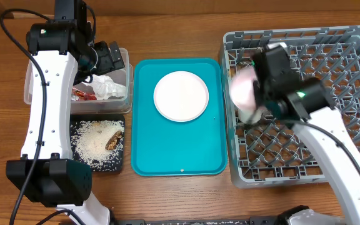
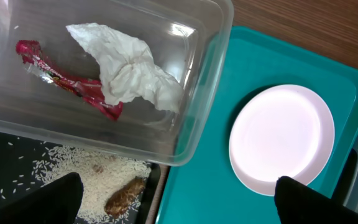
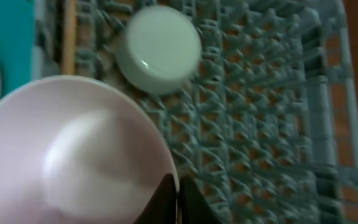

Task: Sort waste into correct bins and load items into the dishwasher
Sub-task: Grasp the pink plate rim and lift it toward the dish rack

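- Since the red wrapper and napkin lie in the clear tub and the rice scraps in the black tray, the waste looks sorted.
- The right gripper, pinched on the pink bowl, holds it over the dish rack beside an upturned whitish bowl.
- The pink plate waits on the teal tray; the left gripper gapes empty above the tub.
- The rack's right side offers free pegs.

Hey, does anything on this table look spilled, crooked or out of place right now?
Nothing stands out. The red wrapper and napkin lie inside the clear tub, the rice lies within the black tray, and the plate sits flat on the teal tray.
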Tool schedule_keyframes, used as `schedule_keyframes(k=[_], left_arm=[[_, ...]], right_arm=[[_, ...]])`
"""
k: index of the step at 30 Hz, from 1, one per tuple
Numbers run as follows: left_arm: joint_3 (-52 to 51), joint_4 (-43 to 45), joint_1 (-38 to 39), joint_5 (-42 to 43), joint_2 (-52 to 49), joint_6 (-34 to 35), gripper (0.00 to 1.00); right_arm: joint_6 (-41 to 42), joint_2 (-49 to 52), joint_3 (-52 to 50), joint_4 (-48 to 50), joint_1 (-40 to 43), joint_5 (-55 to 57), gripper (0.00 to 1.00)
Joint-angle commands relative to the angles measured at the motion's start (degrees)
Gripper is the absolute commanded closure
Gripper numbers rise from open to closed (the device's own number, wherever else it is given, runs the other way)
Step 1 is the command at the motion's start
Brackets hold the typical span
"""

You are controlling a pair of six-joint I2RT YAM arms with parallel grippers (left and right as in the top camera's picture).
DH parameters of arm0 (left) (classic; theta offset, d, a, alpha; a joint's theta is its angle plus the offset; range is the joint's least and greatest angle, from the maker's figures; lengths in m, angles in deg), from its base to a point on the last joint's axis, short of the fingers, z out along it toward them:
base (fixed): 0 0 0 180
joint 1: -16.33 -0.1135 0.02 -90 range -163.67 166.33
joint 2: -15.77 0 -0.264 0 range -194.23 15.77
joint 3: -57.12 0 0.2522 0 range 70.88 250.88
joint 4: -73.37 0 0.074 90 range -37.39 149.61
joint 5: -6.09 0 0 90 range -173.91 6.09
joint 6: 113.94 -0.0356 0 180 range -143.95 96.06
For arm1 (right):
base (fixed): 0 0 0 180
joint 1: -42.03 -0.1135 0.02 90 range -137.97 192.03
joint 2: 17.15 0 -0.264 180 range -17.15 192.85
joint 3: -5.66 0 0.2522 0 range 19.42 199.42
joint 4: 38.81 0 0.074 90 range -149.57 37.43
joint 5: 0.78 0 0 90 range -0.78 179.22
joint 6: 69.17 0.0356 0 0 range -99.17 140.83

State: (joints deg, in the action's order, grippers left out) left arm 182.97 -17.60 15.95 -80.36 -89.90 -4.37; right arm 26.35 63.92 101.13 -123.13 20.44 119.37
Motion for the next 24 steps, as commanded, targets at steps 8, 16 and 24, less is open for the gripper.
schedule_keyframes(k=[8,16,24], left_arm=[[-0.11,-0.15,0.0,-0.66,0.37,0.61,0.0],[-0.11,-0.13,0.0,-0.66,0.37,0.61,0.0],[-0.11,-0.13,0.0,-0.66,0.37,0.61,0.0]], right_arm=[[6.54,-0.63,0.02,-20.48,4.74,13.97,0.96],[6.51,2.05,-0.44,-23.5,16.39,13.49,0.96],[5.07,6.16,-1.27,-26.51,20.39,11.76,0.96]])
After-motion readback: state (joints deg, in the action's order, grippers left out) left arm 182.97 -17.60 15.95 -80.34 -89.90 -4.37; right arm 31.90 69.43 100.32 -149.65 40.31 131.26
